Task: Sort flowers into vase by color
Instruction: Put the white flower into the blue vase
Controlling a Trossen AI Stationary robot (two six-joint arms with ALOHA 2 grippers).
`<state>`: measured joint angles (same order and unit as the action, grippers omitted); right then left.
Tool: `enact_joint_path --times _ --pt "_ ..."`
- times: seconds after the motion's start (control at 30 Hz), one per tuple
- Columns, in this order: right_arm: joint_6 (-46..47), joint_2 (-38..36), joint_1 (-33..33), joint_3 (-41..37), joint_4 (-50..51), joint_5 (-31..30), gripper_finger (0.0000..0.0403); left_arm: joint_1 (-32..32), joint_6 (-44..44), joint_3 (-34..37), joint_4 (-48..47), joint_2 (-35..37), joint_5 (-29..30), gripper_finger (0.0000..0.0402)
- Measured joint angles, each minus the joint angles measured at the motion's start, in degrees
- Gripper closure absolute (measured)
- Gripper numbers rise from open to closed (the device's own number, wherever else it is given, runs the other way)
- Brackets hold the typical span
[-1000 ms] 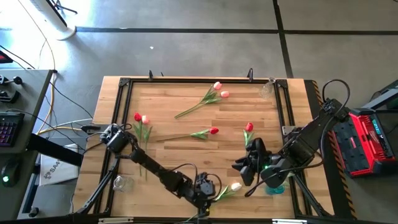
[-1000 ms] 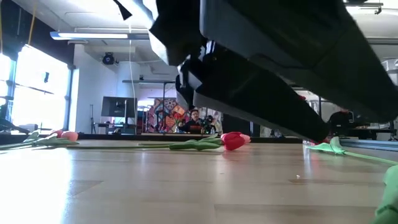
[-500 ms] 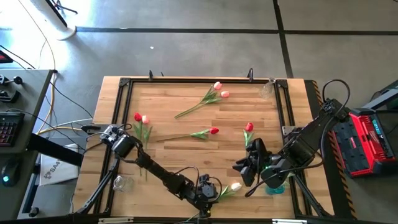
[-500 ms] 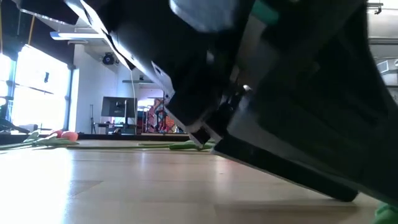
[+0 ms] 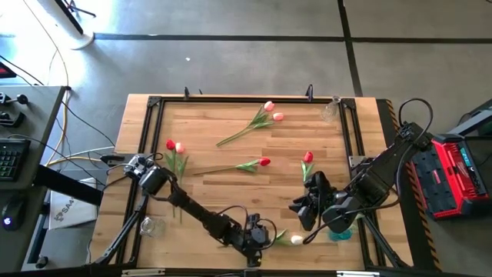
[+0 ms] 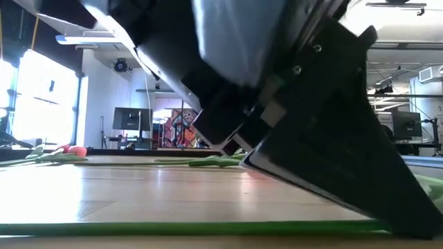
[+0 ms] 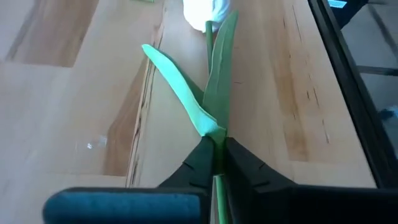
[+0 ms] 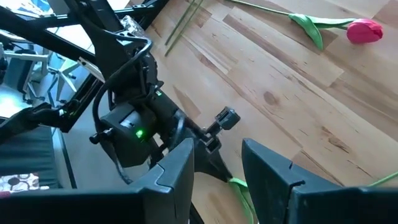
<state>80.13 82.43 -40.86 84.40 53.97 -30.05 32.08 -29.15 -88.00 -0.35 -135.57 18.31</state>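
The grip is my worry: my left claw (image 7: 214, 163) has only the thin green stem of the white-headed artificial tulip (image 7: 208, 12), pinched just below the two long leaves. So slim a stem can twist or slide between my fingers once I lift, and the head-heavy end could droop or swing. The flower also lies close to the near edge of the wooden desk (image 5: 223, 165), just inside the black frame, so a dropped stem might roll off.

My left fingers are nearly closed, clamped on that stem; in the high view the left claw (image 5: 257, 235) sits at the near edge, near its middle, with the white head (image 5: 295, 240) pointing toward my right claw (image 5: 306, 209). My right claw hangs close by, near the near right corner, its fingers moderately apart and holding nothing.

The other tulips, red and pink, lie scattered farther back on the desk.
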Motion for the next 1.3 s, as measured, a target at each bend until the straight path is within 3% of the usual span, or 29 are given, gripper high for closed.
enact_joint_path --times 0.17,0.37,0.57,0.67,0.77,0.93,1.03,1.17,1.3 --pt "3.53 -0.03 0.00 2.15 -0.86 -6.77 0.0279 -1.94 -1.24 0.45 -4.68 4.49 -1.66 0.0394" --pt "-7.14 -0.26 -0.02 11.25 1.19 -14.67 0.0279 -6.14 -0.13 0.51 -10.64 12.75 1.39 0.0398" --pt "-6.92 -0.31 -0.04 18.70 13.49 -19.59 0.0279 -10.56 3.41 1.62 -12.75 22.35 1.55 0.0398" --pt "-0.39 -0.70 -0.02 21.06 21.58 -19.75 0.0279 -13.38 4.94 1.54 -12.55 27.23 2.08 0.0398" --pt "0.09 -2.42 0.00 23.08 26.94 -20.78 0.0279 -16.37 5.70 1.50 -12.42 31.24 2.36 0.0398" --pt "-3.51 -5.43 0.51 23.63 28.34 -23.23 0.0279 -21.94 8.71 1.50 -10.26 36.21 0.45 0.0399" --pt "-2.67 -5.79 3.19 23.57 29.25 -21.31 0.0279 -25.09 9.18 1.39 -7.30 37.48 -2.62 0.0399" --pt "-5.13 -5.18 8.04 23.53 29.21 -16.18 0.0279 -28.79 8.44 1.39 1.03 37.51 -5.98 0.0399" --pt "-8.68 -5.52 11.13 23.50 29.02 -16.40 0.0279 -31.65 8.27 1.39 10.13 37.20 -7.59 0.0399"
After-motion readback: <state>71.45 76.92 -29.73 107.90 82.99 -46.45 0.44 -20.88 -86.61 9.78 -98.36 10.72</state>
